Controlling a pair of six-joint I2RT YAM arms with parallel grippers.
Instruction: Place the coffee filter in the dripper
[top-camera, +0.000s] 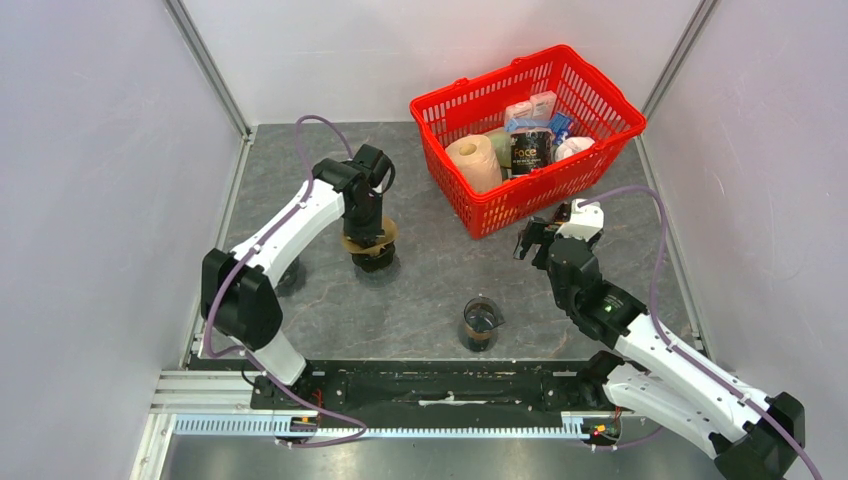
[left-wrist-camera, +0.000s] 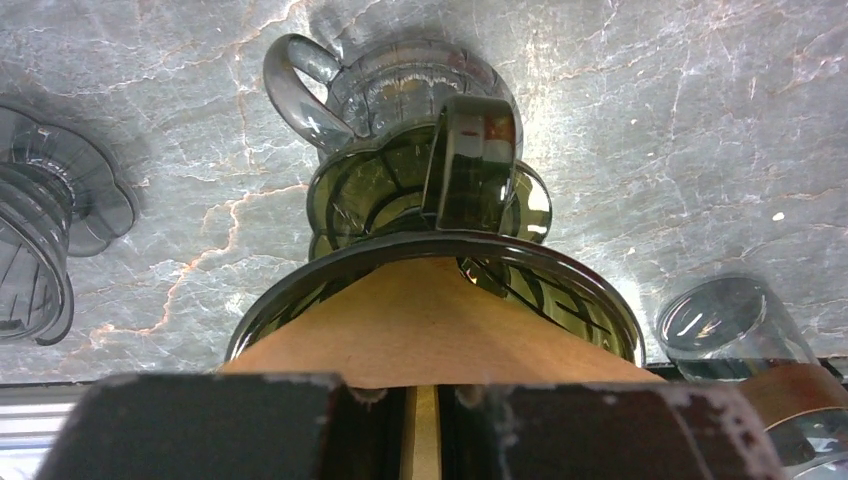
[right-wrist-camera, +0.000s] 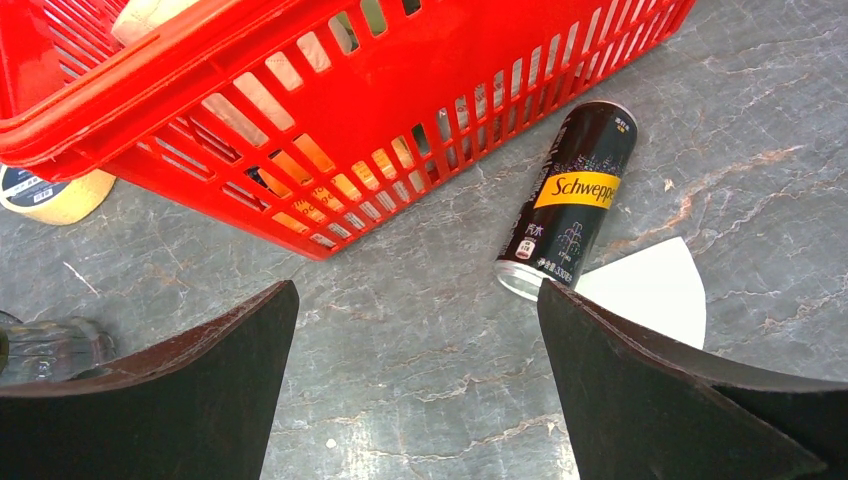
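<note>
Vertically, filter point-down in dripper.

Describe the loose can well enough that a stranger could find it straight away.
Find the red basket at the table's far right. Just outside it, a can lies on its side beside a white paper. What marks it: black, a yellow Schweppes band, and lying out on the table, not in the basket.

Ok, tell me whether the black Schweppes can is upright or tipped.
Tipped: the black Schweppes can lies on its side on the grey table, beside the red plastic basket.
</note>
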